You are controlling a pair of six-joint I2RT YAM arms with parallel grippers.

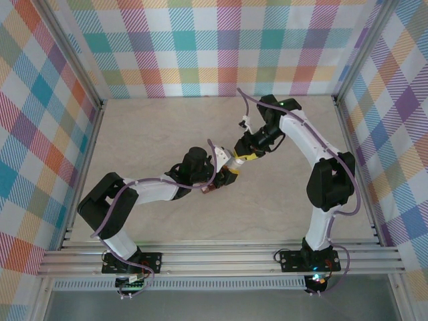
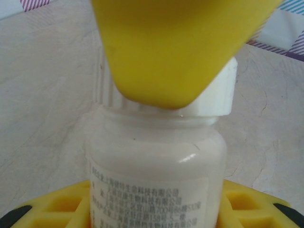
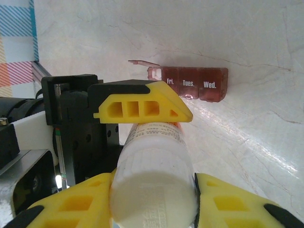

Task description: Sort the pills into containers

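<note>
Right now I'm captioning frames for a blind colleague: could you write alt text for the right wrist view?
A white bottle is clamped at its near end in the yellow jaws of the right gripper, with the left gripper holding its far end. Behind it on the table sits a red-brown pill strip, its left lid open.

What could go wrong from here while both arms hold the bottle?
1. The right jaws clamp the cap while the left jaws hold the white bottle apparently on its side; once opened, its contents could spill onto the table.
2. The pill organizer lies close by, one lid raised; a moving arm could knock it.
</note>
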